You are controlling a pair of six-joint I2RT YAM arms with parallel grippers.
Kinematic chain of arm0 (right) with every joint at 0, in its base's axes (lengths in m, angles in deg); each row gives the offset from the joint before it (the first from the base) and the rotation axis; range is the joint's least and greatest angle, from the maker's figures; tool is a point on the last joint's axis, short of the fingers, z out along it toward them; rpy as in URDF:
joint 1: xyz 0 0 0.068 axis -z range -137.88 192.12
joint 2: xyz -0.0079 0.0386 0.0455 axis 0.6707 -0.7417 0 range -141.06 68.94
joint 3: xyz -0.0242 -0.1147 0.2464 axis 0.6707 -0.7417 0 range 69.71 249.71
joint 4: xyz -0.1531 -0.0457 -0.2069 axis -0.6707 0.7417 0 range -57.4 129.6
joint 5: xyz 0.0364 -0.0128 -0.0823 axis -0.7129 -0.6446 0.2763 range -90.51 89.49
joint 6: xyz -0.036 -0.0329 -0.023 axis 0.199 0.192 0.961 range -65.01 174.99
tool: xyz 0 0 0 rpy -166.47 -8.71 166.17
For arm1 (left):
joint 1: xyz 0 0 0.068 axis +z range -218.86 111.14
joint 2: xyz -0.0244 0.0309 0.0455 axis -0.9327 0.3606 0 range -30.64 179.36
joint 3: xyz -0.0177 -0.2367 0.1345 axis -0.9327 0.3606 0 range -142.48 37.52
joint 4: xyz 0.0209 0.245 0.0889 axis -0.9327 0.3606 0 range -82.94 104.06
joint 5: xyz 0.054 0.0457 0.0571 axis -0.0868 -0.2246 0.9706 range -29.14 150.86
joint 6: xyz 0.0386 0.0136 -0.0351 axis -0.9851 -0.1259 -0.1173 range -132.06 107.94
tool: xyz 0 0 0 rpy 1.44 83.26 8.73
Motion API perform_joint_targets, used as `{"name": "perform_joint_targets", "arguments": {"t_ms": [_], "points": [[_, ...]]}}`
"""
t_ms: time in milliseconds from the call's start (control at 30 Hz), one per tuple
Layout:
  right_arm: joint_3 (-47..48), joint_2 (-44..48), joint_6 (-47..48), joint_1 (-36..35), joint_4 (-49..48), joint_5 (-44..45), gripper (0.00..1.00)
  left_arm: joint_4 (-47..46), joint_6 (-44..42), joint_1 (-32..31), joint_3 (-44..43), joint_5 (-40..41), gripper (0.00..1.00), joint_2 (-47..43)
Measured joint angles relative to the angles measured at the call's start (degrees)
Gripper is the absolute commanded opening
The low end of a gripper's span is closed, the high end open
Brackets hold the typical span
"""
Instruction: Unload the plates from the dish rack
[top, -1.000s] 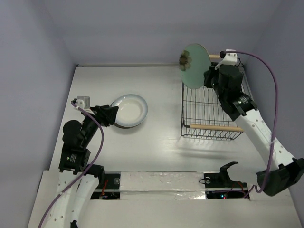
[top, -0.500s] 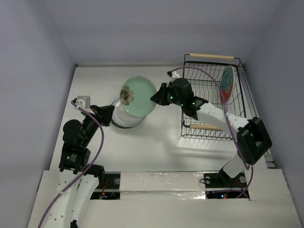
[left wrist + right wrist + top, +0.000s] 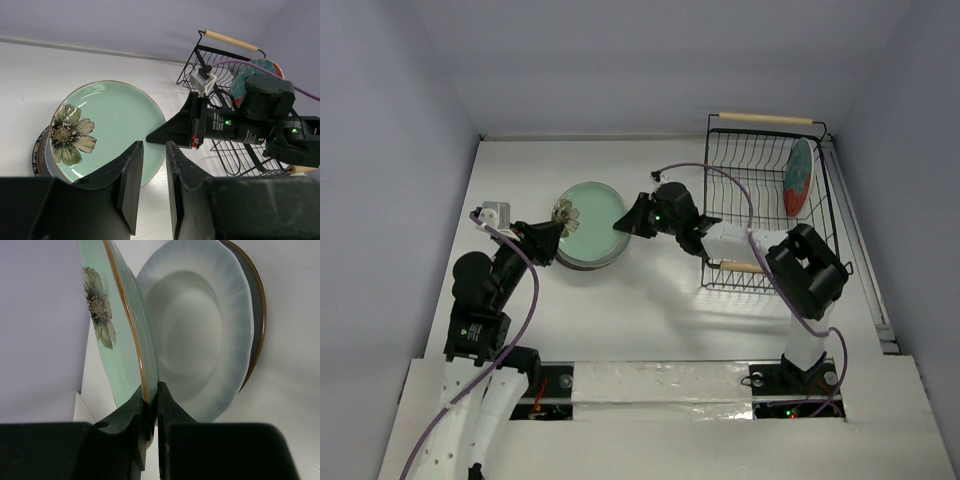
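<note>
My right gripper (image 3: 625,224) is shut on the rim of the pale mint green plate (image 3: 588,222), which has a flower motif. It holds the plate tilted just over the stack of plates on the table. In the right wrist view the mint plate (image 3: 122,325) is pinched between my fingers, above the white plate (image 3: 200,330) and the dark plate (image 3: 258,315) under it. The red-and-teal plate (image 3: 799,177) stands upright in the black wire dish rack (image 3: 760,262). My left gripper (image 3: 550,240) sits at the stack's near-left edge, empty, with a narrow gap between its jaws (image 3: 154,150).
The rack has wooden handles at its far end (image 3: 765,118) and near end (image 3: 745,267). The back wall runs behind the table. My right arm's elbow (image 3: 807,270) hangs over the rack's near end.
My right arm has swung the mint plate from above the rack leftward and lowered it over the stack, tipping it from upright to nearly flat. The left arm has not moved.
</note>
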Motion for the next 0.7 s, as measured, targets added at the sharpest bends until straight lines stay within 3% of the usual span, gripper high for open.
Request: {"name": "perform_joint_targets", "arguments": {"t_ms": [267, 400, 567, 700], "points": [[0.00, -3.65, -2.14, 0.15, -1.44, 0.04, 0.05, 0.00, 0.00, 0.00, 0.00, -0.02, 0.23, 0.00], [0.00, -4.22, -2.80, 0.11, -1.44, 0.31, 0.18, 0.02, 0.00, 0.00, 0.00, -0.02, 0.23, 0.00], [0.22, -4.22, -1.64, -0.33, -1.25, 1.84, 0.44, 0.00, 0.00, 0.00, 0.00, -0.02, 0.24, 0.00], [0.52, -4.20, 1.03, -0.74, 0.50, 3.30, 0.45, 0.00, 0.00, 0.00, 0.00, -0.04, 0.24, 0.00]]}}
